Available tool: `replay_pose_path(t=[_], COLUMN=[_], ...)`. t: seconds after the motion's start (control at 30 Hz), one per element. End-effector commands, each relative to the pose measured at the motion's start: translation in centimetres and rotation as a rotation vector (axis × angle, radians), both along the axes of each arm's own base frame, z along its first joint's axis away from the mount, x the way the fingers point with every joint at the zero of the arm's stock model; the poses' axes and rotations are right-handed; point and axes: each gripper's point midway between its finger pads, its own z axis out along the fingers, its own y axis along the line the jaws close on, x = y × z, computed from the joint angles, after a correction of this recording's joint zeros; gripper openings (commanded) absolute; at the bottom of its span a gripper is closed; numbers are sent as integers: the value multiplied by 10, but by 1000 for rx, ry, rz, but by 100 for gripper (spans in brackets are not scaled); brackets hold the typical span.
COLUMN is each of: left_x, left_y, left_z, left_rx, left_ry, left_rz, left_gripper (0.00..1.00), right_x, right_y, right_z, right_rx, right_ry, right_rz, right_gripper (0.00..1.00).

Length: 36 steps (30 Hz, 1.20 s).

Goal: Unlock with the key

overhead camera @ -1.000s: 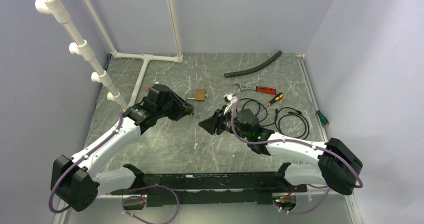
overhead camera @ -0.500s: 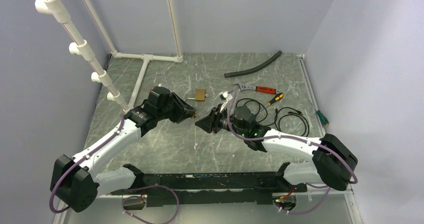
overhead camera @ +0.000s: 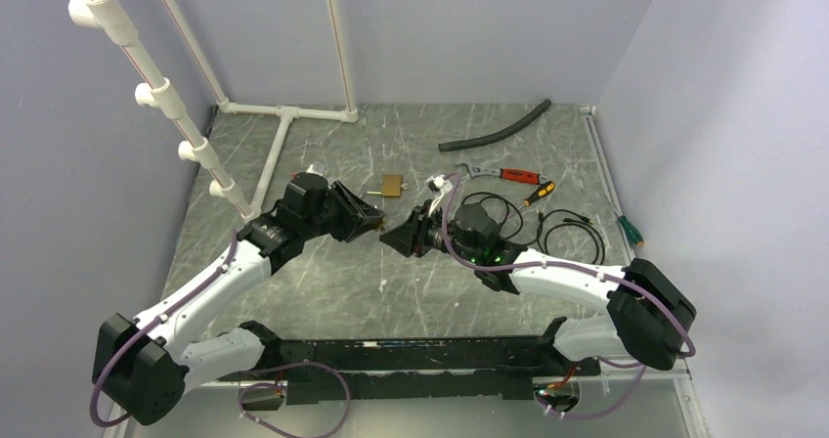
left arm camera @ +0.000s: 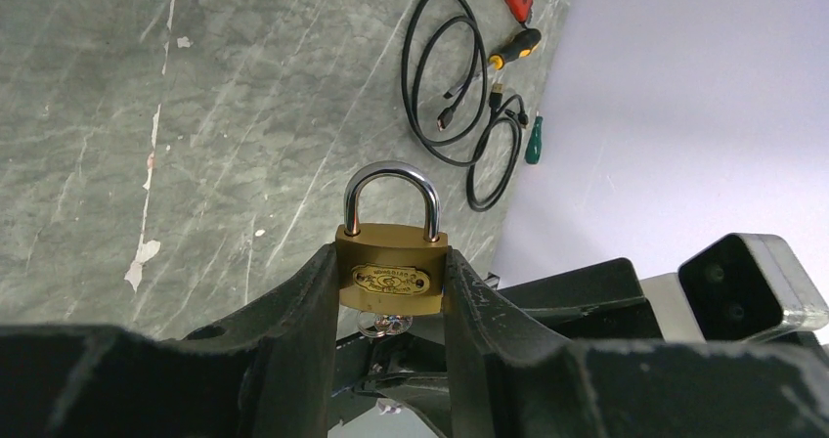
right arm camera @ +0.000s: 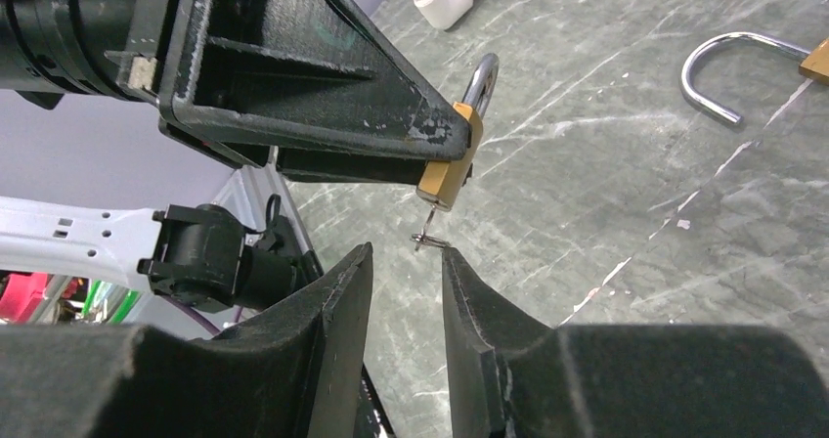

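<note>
Brass padlock [left arm camera: 391,280], silver shackle closed and pointing away from the arm; clamped across its body between the two fingers of the left end effector [left arm camera: 391,254], held above the surface [overhead camera: 323,286] near its middle

Silver key [right arm camera: 427,235], small, with a metal ring; projected from the underside of the held padlock, at the keyway end, off the surface

Right end effector [right arm camera: 407,247], facing the left one tip to tip; fingers apart with a clear gap, nothing clamped. The free end of the key hung just at the fingertips, nearer one finger than the other; contact could not be told

Second padlock [overhead camera: 391,186], brass, lay flat on the surface just beyond the two end effectors, shackle towards the left arm

Black hose [overhead camera: 494,128], a curved length, lay at the far side of the surface

Red-handled tool [overhead camera: 508,175] and orange-and-black screwdriver [overhead camera: 538,194], side by side to the right of the second padlock

Black cables [overhead camera: 572,220], coiled loosely, near the right arm's wrist

Green-handled screwdriver [overhead camera: 626,229], by the right edge

White pipe frame [overhead camera: 283,112], along the far left corner
</note>
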Motion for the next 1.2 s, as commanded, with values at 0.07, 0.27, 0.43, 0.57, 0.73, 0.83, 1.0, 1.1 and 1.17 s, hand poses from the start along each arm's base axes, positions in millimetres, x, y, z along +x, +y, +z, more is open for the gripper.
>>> replay_pose_path(t=[0.07, 0.27, 0.43, 0.57, 0.73, 0.83, 1.0, 1.1, 1.17], left_x=[0, -1, -1, -2, -2, -2, -3, -4, -5], left_y=[-8, -11, -10, -10, -11, -11, -13, -13, -13], left_z=[20, 23, 22, 22, 22, 21, 23, 24, 23], left_rx=[-63, -68, -67, -71, -71, -72, -75, -70, -69], left_ry=[-79, -88, -90, -91, -92, -91, -101, -108, -110], left_rz=[-32, -44, -40, -41, -44, -43, -55, -59, -59], left_gripper=[0, 0, 0, 0, 0, 0, 0, 0, 0], right_x=[8, 6, 6, 6, 5, 6, 9, 17, 27], right_y=[7, 11, 13, 14, 13, 14, 14, 11, 8], right_z=[31, 32, 27, 24, 23, 23, 20, 16, 10], right_rx=[57, 64, 62, 60, 61, 62, 57, 41, 10], right_ry=[-62, -60, -44, -36, -32, -31, -16, 10, 39], right_rz=[-3, 22, 27, 28, 29, 26, 13, -41, -104], right_gripper=[33, 29, 26, 24, 14, 5, 0, 0, 0])
